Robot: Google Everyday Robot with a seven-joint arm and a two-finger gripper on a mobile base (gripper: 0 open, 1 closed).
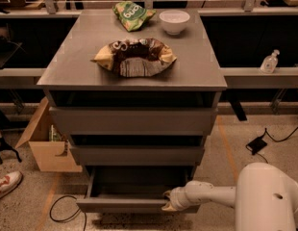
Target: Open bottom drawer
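The gripper is resting at the top edge of the bottom drawer, toward the right end of its front. You cannot tell from this view whether it is clamping that edge. The bottom drawer is standing partly out of the cabinet, beneath the middle drawer, with its grey inner tray showing. On the surface above, a crumpled brown bag, a green bag and a white bowl are sitting.

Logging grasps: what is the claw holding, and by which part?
The claw sits on the bottom drawer's front top edge, right of centre; an actual grip cannot be told.
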